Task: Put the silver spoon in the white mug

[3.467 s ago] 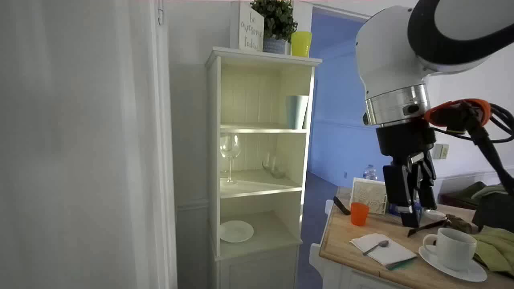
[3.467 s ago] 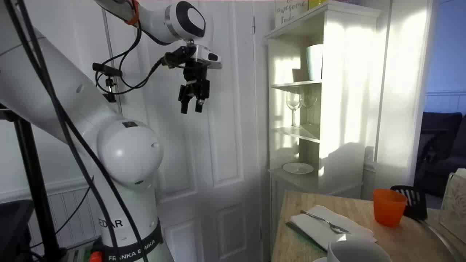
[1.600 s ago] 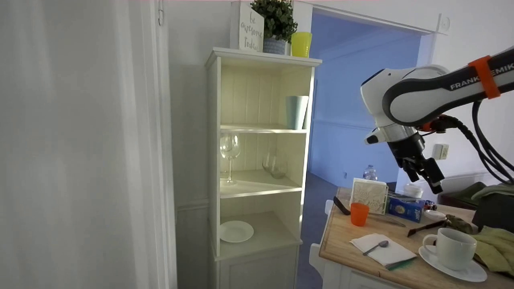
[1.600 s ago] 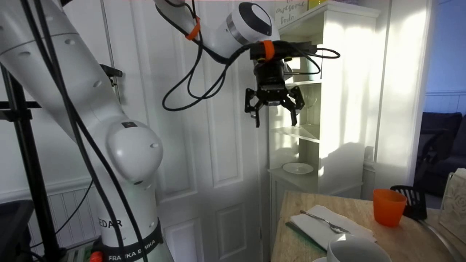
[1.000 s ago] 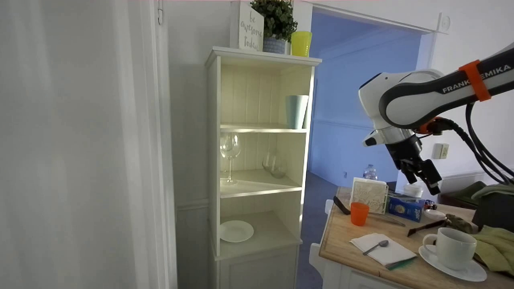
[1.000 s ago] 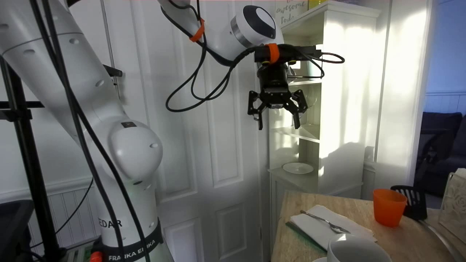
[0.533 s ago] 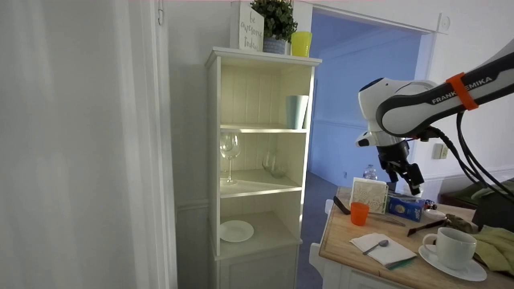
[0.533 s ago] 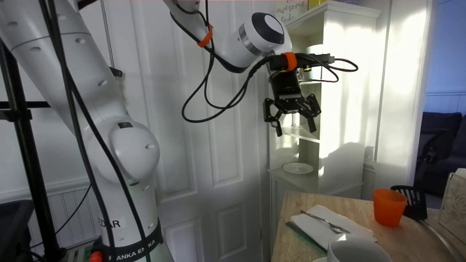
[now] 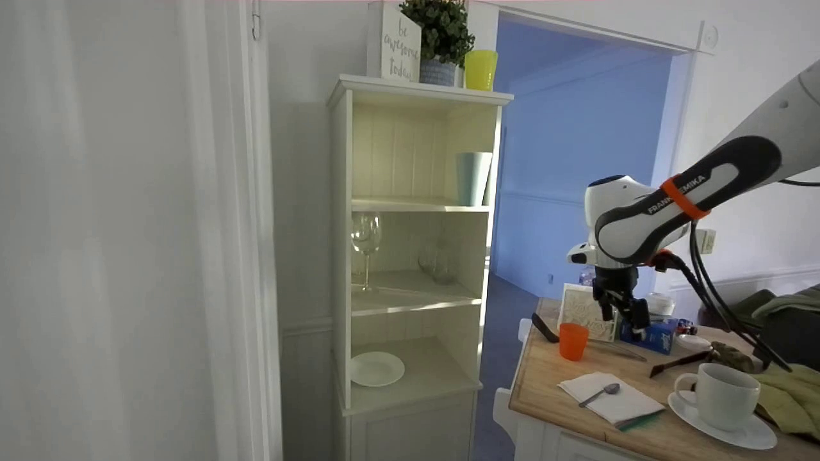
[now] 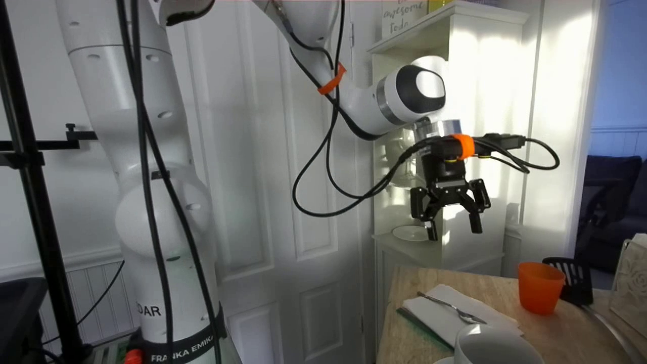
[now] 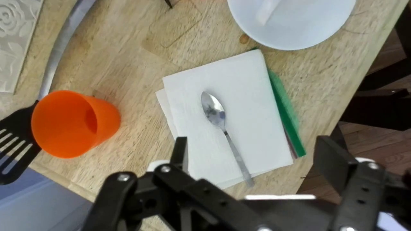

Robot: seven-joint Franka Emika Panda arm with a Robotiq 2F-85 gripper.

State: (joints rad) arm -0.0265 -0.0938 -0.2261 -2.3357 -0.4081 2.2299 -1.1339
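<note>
Black two-fingered hand (image 10: pixel 454 233) hung spread wide above the wooden worktop (image 11: pixel 138 96)

The hand's fingers (image 11: pixel 332 163) stood wide apart and gripped nothing. In an exterior view they hung right of centre in front of the tall white shelf unit (image 10: pixel 490 91), with a gap between their tips and the worktop lower in the frame.

In the wrist view the slim silver metal spoon (image 11: pixel 221 123) lay near mid-frame on a folded white paper napkin (image 11: pixel 253 118), its bowl to the upper left; the end of its handle jutted past the napkin's lower edge. A green folded layer (image 11: pixel 289 118) stuck out along the napkin's right side; beyond it the worktop's edge slanted down the right of the frame, passing behind one finger. At left, a band of wood separated the napkin from the round orange cup (image 11: pixel 77 123). The black slotted spatula (image 11: pixel 22 120), partly behind the cup, reached over the worktop's lower-left edge.

At lower right in an exterior view, the low, wide white ceramic mug (image 9: pixel 727 398) stood upright on its flat white saucer (image 9: pixel 759 435), handle turned left. A narrow strip of wood ran between the saucer's rim and the napkin's corner; the spoon lay outside the mug.
</note>
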